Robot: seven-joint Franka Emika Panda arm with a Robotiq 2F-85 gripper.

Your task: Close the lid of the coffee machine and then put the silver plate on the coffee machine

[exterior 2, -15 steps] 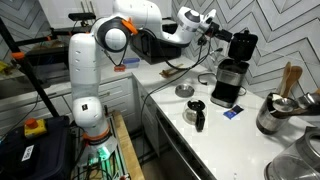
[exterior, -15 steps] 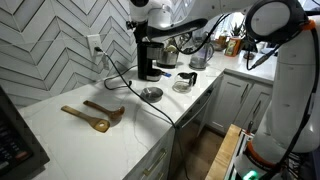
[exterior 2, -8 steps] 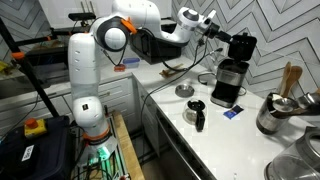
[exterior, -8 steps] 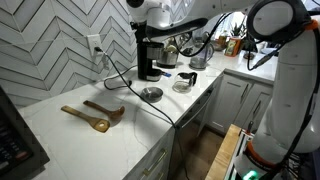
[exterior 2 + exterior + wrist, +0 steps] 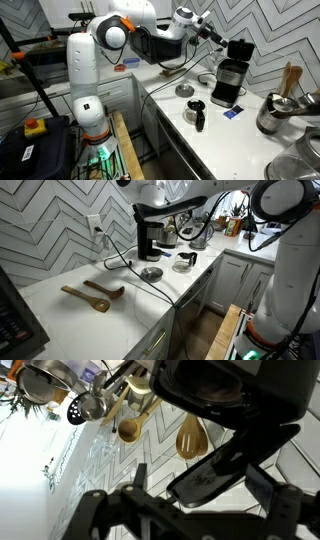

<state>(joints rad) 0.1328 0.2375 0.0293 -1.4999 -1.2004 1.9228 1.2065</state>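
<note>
The black coffee machine (image 5: 148, 242) stands by the tiled wall, and it also shows in the other exterior view (image 5: 231, 80). Its lid (image 5: 240, 48) stands raised and tilted. My gripper (image 5: 214, 33) is up beside the lid, above the machine (image 5: 152, 207). In the wrist view the gripper (image 5: 203, 485) is open and the black lid (image 5: 215, 465) lies between its fingers; I cannot tell if they touch. The silver plate (image 5: 151, 274) lies on the counter in front of the machine (image 5: 184, 91).
A glass carafe (image 5: 185, 262) stands beside the plate. Two wooden spoons (image 5: 95, 295) lie on the white counter. A power cord (image 5: 120, 255) runs from the wall socket. A pot with utensils (image 5: 280, 105) stands past the machine.
My gripper has sunk a little and moved in at the raised lid. The lid looks slightly more tilted. The plate and carafe have not moved.
</note>
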